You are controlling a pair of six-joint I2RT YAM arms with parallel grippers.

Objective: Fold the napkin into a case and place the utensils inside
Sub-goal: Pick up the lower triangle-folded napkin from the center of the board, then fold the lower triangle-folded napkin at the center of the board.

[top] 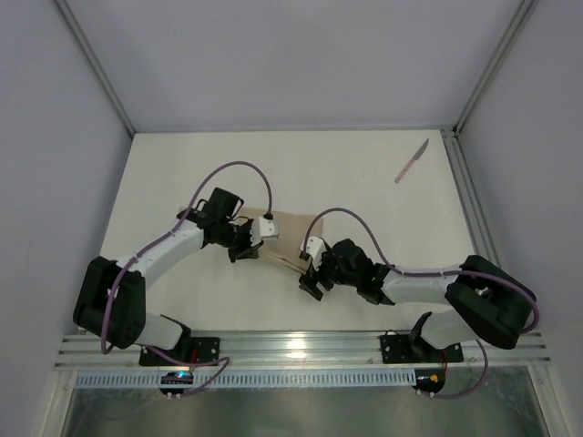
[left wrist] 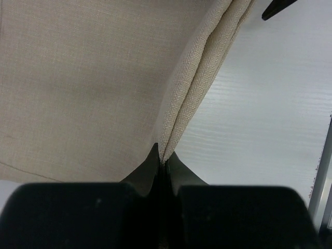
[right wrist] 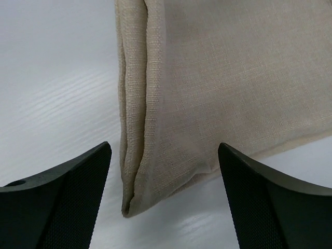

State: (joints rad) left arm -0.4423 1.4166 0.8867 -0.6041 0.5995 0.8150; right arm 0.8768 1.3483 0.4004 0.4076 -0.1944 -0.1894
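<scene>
The beige napkin (top: pixel 290 229) lies folded in layers on the white table, between my two grippers. My left gripper (top: pixel 244 246) is shut on its folded edge, the cloth layers pinched between the jaws in the left wrist view (left wrist: pixel 165 155); the napkin (left wrist: pixel 78 78) spreads out to the left of them. My right gripper (top: pixel 311 280) is open, and in the right wrist view (right wrist: pixel 163 148) it straddles the napkin's near folded corner (right wrist: pixel 218 78) without touching it. The knife (top: pixel 412 161), with a pinkish handle and grey blade, lies far back right. The thin silvery utensil is out of view.
The white table (top: pixel 364 182) is walled at the back and sides, with a metal rail (top: pixel 469 200) along its right edge. A dark tip of the right gripper shows in the left wrist view (left wrist: pixel 277 8). An aluminium rail (top: pixel 291 346) carries the arm bases.
</scene>
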